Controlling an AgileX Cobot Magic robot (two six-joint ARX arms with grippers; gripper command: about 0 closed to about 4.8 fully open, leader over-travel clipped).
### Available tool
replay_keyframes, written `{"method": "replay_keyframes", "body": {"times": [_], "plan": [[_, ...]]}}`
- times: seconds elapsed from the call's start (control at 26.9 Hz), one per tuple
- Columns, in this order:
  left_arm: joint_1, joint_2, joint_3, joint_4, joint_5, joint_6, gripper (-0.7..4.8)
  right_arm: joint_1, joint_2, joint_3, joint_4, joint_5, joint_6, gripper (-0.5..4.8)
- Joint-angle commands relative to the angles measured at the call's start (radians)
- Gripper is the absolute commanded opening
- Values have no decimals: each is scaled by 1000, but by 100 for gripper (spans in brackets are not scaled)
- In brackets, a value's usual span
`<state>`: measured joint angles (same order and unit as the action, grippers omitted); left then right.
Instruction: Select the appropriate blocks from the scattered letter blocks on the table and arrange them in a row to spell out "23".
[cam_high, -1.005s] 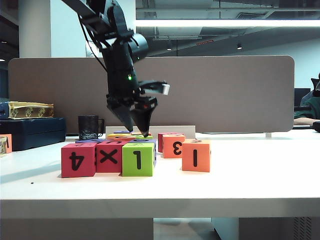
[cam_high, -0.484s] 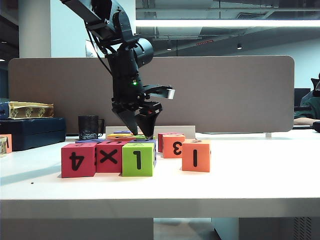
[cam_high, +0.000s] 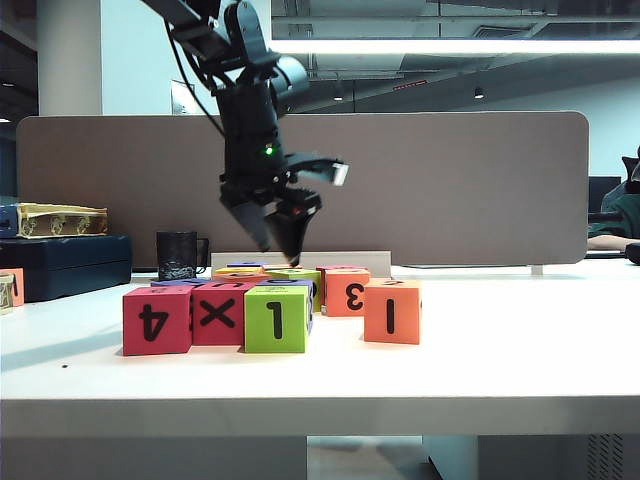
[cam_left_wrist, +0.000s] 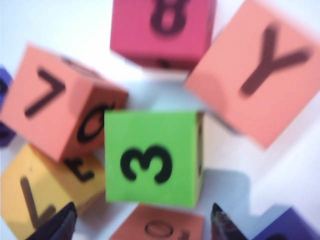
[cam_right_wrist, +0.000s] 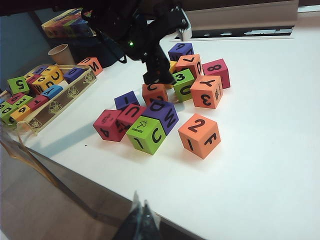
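The left tool (cam_left_wrist: 142, 222), jaws apart, hangs directly above the green 3 block (cam_left_wrist: 152, 157); the right tool (cam_right_wrist: 140, 220), closed, sits far off.

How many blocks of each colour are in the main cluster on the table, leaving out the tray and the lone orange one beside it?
Orange blocks: 4
Red blocks: 3
Purple blocks: 3
Green blocks: 2
Yellow block: 1, mostly hidden
Total: 13
The left gripper hovers open over the cluster; the right gripper is shut, well clear of it.
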<state>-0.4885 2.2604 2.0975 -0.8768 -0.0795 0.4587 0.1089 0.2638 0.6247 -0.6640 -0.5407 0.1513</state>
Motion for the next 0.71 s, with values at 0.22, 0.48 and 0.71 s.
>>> {"method": "replay_keyframes", "body": {"times": [0.22, 0.48, 0.71], "plan": [[3, 18, 2, 64, 58, -13, 383, 0, 1, 3, 9, 4, -2, -1], [5, 63, 2, 79, 52, -25, 382, 0, 1, 3, 9, 4, -2, -1], [17, 82, 2, 89, 60, -56, 372, 0, 1, 3, 10, 5, -2, -1]]}}
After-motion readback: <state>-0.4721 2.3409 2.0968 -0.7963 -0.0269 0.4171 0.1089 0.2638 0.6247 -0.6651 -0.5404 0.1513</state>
